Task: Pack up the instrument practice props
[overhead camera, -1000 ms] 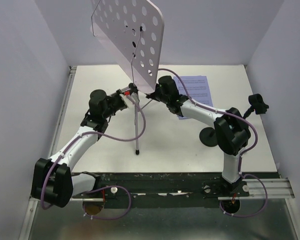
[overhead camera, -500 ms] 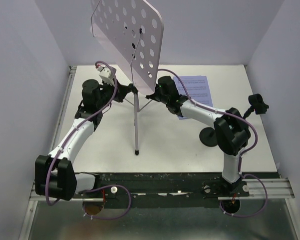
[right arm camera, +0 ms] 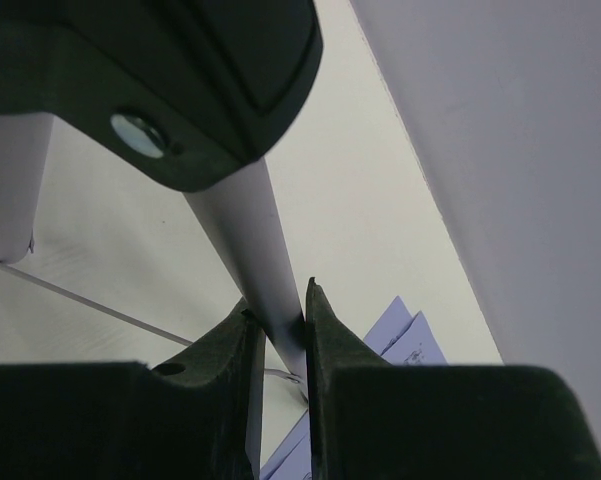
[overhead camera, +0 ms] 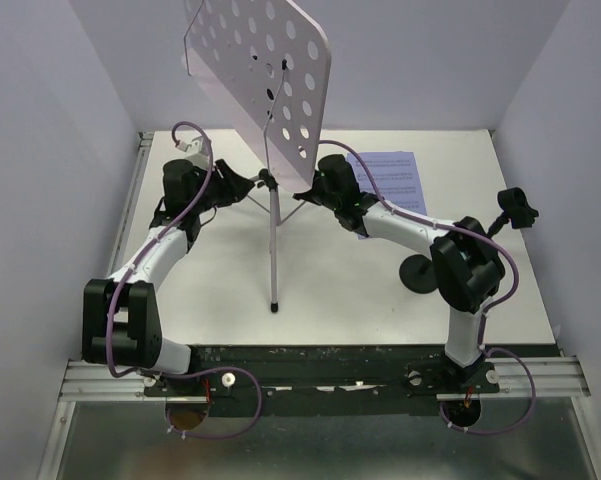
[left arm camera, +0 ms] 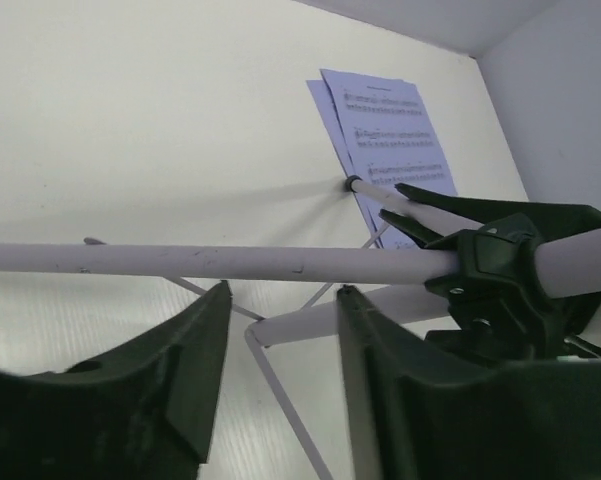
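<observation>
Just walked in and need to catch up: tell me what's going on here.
The robot is handling a music stand that stands upright on the table, its lilac perforated plate on top. The right tool is shut on one silver tripod leg. The left tool is open at the pole, not gripping it. The sheet music lies flat behind.

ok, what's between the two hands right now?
The tripod stand, near where its legs meet the pole; the top view shows it. The right hand clamps one of its tubes; the left hand is open, tips just short of the pole.
</observation>
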